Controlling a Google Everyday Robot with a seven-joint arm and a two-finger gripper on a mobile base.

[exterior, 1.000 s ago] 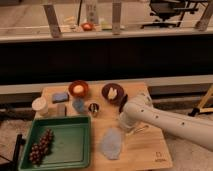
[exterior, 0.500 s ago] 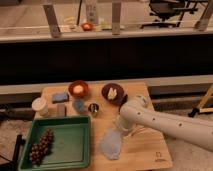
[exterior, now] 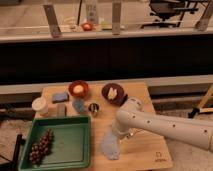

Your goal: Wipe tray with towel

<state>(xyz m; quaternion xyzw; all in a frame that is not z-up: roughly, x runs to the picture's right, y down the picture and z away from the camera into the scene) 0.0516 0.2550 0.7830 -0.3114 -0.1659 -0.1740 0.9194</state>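
Gripper (exterior: 116, 135) down at towel (exterior: 110, 148) beside green tray (exterior: 69, 141); grip state cannot tell.

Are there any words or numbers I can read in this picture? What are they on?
No word or number here can be read.
Small dark mark near the front right corner of the table: too small to read.
Gripper, down by the towel to the right of the green tray: no writing shows on any of them.
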